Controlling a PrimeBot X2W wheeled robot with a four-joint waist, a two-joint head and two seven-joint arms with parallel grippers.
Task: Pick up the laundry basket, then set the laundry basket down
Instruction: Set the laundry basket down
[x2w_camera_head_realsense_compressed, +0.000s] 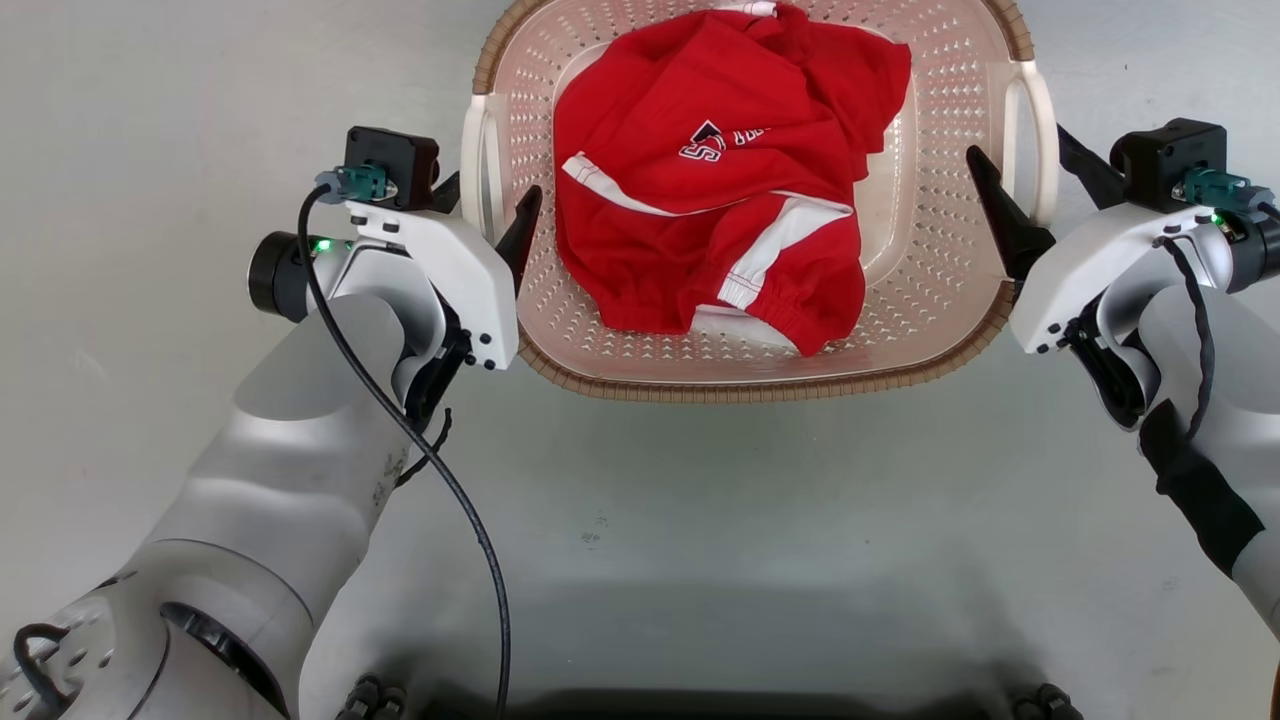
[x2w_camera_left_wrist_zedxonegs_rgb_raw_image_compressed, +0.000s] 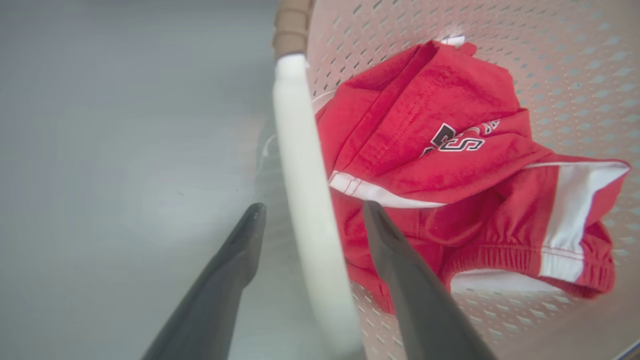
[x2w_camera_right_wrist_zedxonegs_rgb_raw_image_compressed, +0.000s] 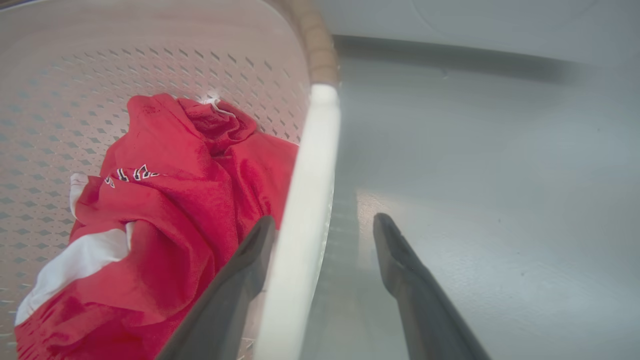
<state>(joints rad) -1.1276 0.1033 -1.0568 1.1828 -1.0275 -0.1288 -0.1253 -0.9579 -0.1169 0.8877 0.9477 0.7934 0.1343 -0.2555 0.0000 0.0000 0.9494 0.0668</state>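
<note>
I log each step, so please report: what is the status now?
Left gripper and right gripper open, each astride a white handle. Laundry basket on floor, red garment inside. Nothing blocking.

Bright even light, blurred wrist-view foregrounds

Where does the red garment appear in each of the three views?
Head view: the red garment is at top centre, inside the laundry basket.
Left wrist view: the red garment is right of centre, past the left handle.
Right wrist view: the red garment is at lower left, past the right handle.
Shared landmark: the garment's black-and-white logo.
</note>
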